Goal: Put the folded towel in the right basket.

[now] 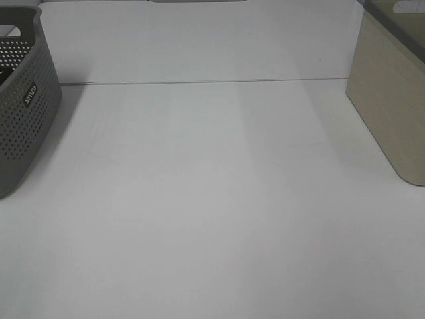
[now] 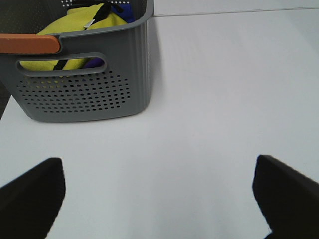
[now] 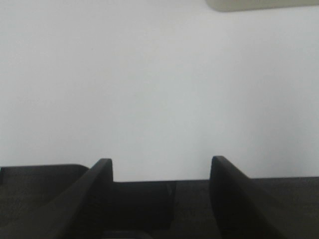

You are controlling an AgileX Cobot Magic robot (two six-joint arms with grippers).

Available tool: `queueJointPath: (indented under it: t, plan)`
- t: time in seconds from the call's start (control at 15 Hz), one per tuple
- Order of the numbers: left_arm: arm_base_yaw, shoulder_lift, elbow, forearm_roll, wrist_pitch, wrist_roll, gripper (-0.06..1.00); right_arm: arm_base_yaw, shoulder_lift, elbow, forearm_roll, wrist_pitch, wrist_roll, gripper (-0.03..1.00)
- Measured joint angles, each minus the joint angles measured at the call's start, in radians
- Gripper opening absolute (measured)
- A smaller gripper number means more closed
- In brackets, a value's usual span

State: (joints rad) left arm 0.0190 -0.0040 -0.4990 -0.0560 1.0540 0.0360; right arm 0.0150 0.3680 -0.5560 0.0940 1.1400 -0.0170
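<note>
Both grippers, left gripper and right gripper, sit spread apart holding nothing; yellow cloth fills the grey basket, beige basket opposite.

We see the right basket at 3 o'clock on the bench, cut off by the frame edge: beige, smooth solid wall, rounded lower corner, darker rim with a handle slot on top, upright. In the right wrist view only a sliver of its beige base shows. We can't make out a folded towel; yellow fabric with a black strap sits bunched in the grey perforated basket at 9 o'clock.
</note>
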Motion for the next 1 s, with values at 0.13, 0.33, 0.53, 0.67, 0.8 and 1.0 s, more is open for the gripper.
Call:
queueJointPath:
  t: [0.13,0.33,0.53,0.67,0.8,1.0]
  plan:
    - [0.0,0.0,0.0,0.0,0.0,0.0,0.97,0.0,-0.129,0.031,-0.007,-0.041,-0.018,0.55]
    - [0.0,0.0,0.0,0.0,0.0,0.0,0.97,0.0,-0.247,0.045,-0.007,-0.066,-0.032,0.55]
    - [0.0,0.0,0.0,0.0,0.0,0.0,0.97,0.0,-0.292,0.045,-0.007,-0.071,-0.042,0.55]
    - [0.0,0.0,0.0,0.0,0.0,0.0,0.97,0.0,-0.292,0.045,-0.007,-0.072,-0.042,0.55]
    - [0.0,0.0,0.0,0.0,0.0,0.0,0.97,0.0,-0.292,0.045,-0.007,-0.072,-0.042,0.55]
    - [0.0,0.0,0.0,0.0,0.0,0.0,0.97,0.0,-0.292,0.045,-0.007,-0.072,-0.042,0.55]
